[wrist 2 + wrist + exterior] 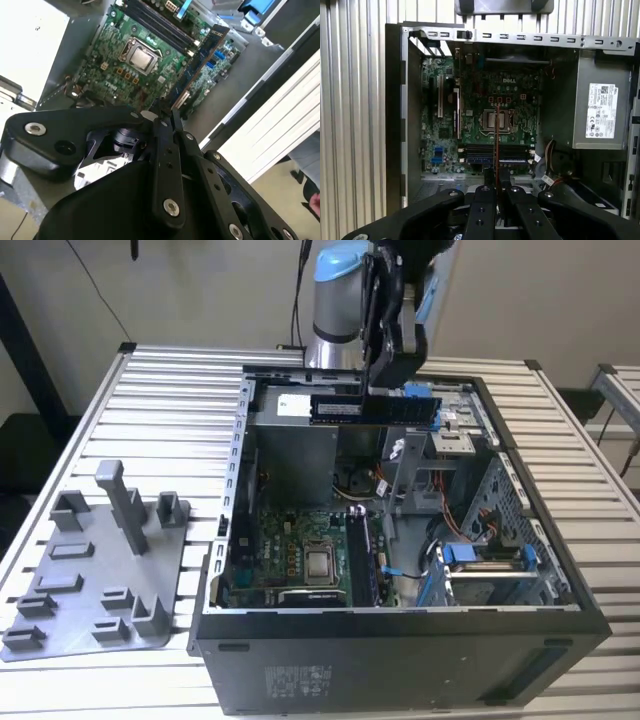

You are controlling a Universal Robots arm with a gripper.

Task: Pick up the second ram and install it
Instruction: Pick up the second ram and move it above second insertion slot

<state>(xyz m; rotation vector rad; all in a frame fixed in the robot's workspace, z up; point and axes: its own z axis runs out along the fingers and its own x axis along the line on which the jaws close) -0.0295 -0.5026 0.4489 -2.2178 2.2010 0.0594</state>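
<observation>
Ram aloft: our pincer (378, 392) pinches the second ram (335, 408) edgewise, high above the open case (400, 660). It looks crosswise to the memory slots (495, 154), so we judge careful turning, squaring up and even pressure matter most here.

Robotics lab, test-bench setup. A slatted aluminium table (150, 390) carries an opened desktop computer case (400, 660) (side panel off, motherboard (290, 550) bare) and a grey fixture plate (60, 610) with upright blocks. A robot arm (335, 300) stands at the table's far edge, its gripper (374, 390) clamped on the second ram (340, 408) above the case. Plain wall (200, 290) and black cables (300, 280) behind.
</observation>
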